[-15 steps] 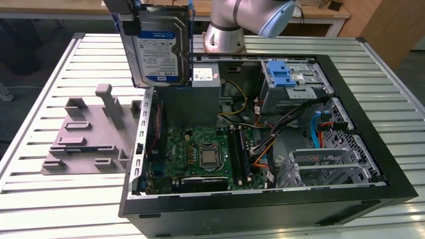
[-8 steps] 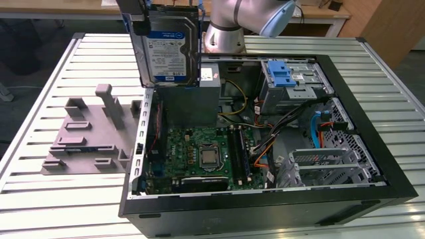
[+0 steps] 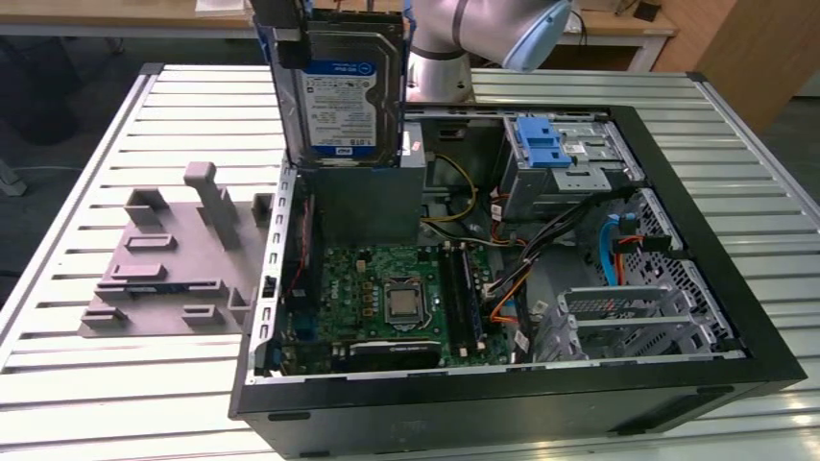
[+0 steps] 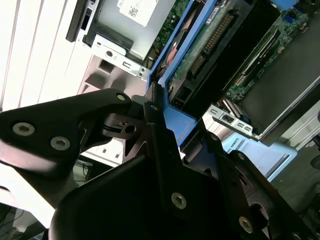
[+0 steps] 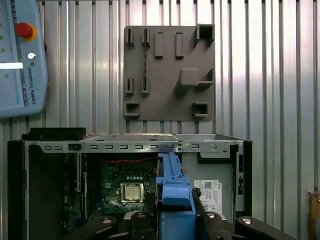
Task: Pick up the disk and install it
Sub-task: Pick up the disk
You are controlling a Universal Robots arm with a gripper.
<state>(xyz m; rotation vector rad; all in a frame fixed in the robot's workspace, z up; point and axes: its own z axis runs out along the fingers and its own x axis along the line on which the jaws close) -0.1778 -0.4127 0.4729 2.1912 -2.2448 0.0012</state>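
The disk [image 3: 338,96], a silver-grey drive with a blue-and-white label in a blue bracket, hangs upright above the far left corner of the open computer case [image 3: 513,389]. My gripper [image 3: 330,17] is shut on its top edge. In the first wrist view the blue bracket of the disk [image 5: 175,192] runs between my black fingers [image 5: 207,220], above the case [image 5: 130,146]. In the second wrist view the disk [image 4: 205,45] shows its circuit-board side, and my gripper [image 4: 167,125] clamps the blue bracket.
A grey box [image 3: 365,197] stands in the case below the disk, beside the motherboard [image 3: 391,298]. A blue-latched drive cage [image 3: 558,144] sits at the case's far right. A grey fixture plate [image 3: 167,264] lies on the slatted table [image 3: 77,384]. A pendant [image 5: 20,55] rests nearby.
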